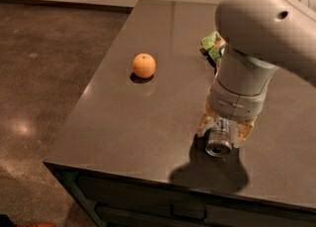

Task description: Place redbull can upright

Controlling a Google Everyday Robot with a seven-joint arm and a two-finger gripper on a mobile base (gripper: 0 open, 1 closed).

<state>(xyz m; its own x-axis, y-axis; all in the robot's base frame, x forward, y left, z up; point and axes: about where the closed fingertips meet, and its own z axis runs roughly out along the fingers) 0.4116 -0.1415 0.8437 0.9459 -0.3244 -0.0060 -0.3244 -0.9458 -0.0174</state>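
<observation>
Near the front right of the dark worktop (pixel 138 127), the gripper (pixel 223 133) hangs straight down from the bulky pale arm (pixel 256 38). Its tan fingers (pixel 204 124) are closing around the redbull can (pixel 217 143). The can lies low at the worktop on its side, not upright, with one round silver end facing the near edge and a shadow pooled below it. Well apart, to the left and further back, sits an orange (pixel 144 65). A crumpled green packet (pixel 213 46) shows behind the arm.
</observation>
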